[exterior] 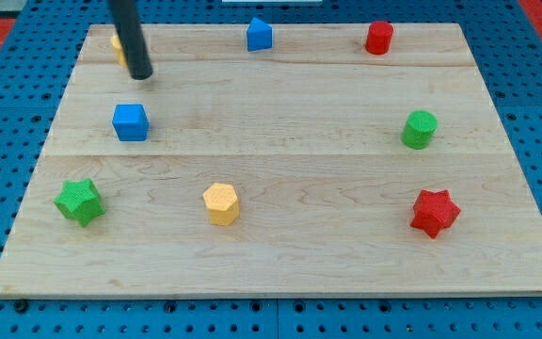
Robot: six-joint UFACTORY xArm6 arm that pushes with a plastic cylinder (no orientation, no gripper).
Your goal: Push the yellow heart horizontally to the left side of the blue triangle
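The wooden board (280, 254) fills most of the frame. My rod comes down from the upper left, and my tip (140, 75) rests on the board there. It has no jaws or hand, so nothing is grasped or released; it only pushes.

Just behind the rod, at its left edge, a sliver of yellow shows: I take this to be the yellow heart (118, 43), mostly hidden, shape not clear. The blue triangle (260, 35) sits at top centre, well to the right of it.

Other blocks: red star (435, 212) lower right, green star (79, 201) lower left, yellow hexagon (221, 203) lower centre, blue cube (131, 121) left, green cylinder (420, 129) right, red cylinder (379, 38) upper right.

I judge the push is barely begun. Next my tip should get to the heart's left and drive it rightward along the top row, stopping just short of the triangle.
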